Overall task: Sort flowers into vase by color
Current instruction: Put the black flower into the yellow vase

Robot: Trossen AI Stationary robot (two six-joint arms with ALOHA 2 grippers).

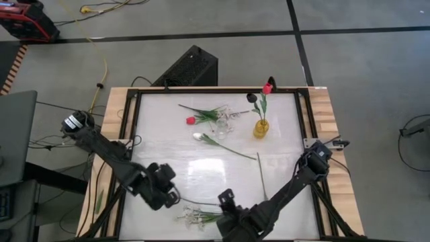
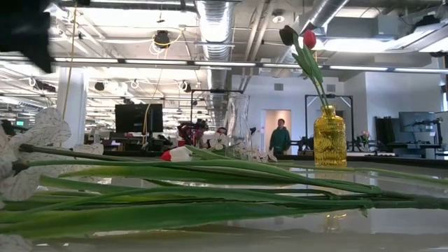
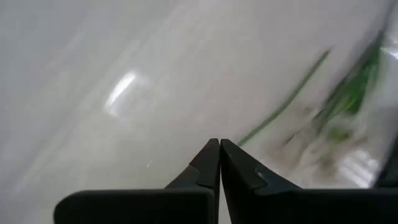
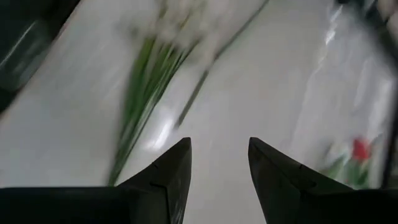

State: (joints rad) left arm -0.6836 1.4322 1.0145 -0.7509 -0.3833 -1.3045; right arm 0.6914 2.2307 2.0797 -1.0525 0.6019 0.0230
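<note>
A yellow vase [image 1: 261, 128] [image 2: 330, 136] stands near the far right of the table and holds a red tulip [image 1: 267, 88] and a dark purple bloom [image 1: 251, 97]. A clear vase [image 2: 238, 124] stands to its left. A red tulip [image 1: 190, 120], a white tulip [image 1: 199, 136] and a bare stem [image 1: 262, 175] lie flat on the table. White blossom sprigs [image 1: 195, 215] [image 4: 149, 74] lie at the near edge. My left gripper [image 1: 171, 198] [image 3: 219, 146] hovers shut just left of the sprigs. My right gripper [image 1: 225, 199] [image 4: 219, 152] is open just right of them.
More green-leaved flowers [image 1: 211, 113] lie by the clear vase. Black rails [image 1: 329, 121] edge the white table top. A black box [image 1: 188, 67] sits on the floor beyond the far edge. In the low view a person [image 2: 280, 138] stands far off in the room.
</note>
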